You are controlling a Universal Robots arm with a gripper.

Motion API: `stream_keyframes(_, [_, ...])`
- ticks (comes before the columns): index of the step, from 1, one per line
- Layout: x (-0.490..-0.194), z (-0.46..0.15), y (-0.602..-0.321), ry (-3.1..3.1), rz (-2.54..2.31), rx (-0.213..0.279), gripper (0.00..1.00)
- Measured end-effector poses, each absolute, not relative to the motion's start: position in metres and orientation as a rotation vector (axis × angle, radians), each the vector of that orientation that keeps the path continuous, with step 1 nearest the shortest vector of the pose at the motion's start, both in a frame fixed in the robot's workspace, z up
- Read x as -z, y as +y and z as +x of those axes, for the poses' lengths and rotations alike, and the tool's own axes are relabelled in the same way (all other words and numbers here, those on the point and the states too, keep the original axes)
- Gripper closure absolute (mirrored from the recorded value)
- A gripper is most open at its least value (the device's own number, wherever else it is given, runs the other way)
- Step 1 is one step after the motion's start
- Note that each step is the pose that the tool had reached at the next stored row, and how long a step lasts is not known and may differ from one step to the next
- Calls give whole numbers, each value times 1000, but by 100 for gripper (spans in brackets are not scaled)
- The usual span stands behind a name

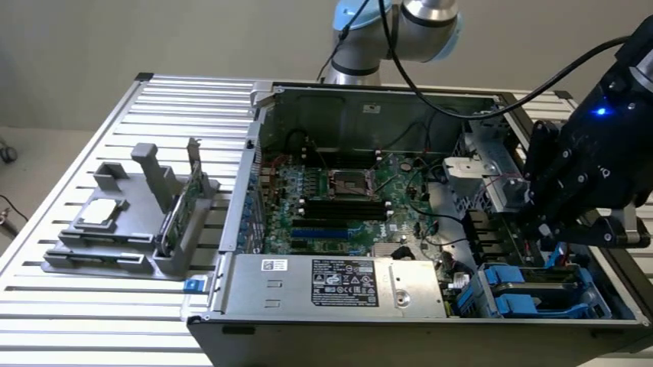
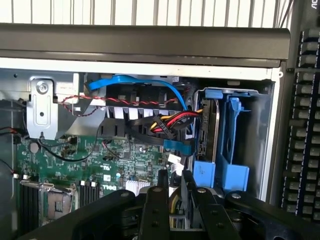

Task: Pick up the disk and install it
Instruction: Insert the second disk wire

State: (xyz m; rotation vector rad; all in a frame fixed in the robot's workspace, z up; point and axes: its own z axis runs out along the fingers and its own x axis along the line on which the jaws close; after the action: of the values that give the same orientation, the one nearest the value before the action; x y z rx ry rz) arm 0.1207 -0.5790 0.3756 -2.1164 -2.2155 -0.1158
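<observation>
The pincer (image 2: 172, 187), jaws narrow and holding nothing, hangs inside the case (image 1: 408, 95) near the disk (image 2: 212, 125) in its corner bay

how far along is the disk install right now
Looks mostly done: the disk stands edge-on in the blue drive bay at the corner of the case. In hand: nothing that I can see. The hand hangs over the fans and cables, beside the bay. Left: I cannot tell whether the disk is fully seated.
</observation>
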Motion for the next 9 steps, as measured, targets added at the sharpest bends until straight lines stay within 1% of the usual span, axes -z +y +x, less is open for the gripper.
stream_keyframes(4, [-376, 123, -579, -2216, -2117, 115, 73])
stream_keyframes(5, [-376, 124, -579, -2216, -2117, 115, 66])
stream_keyframes(9, [-376, 127, -579, -2216, -2117, 115, 66])
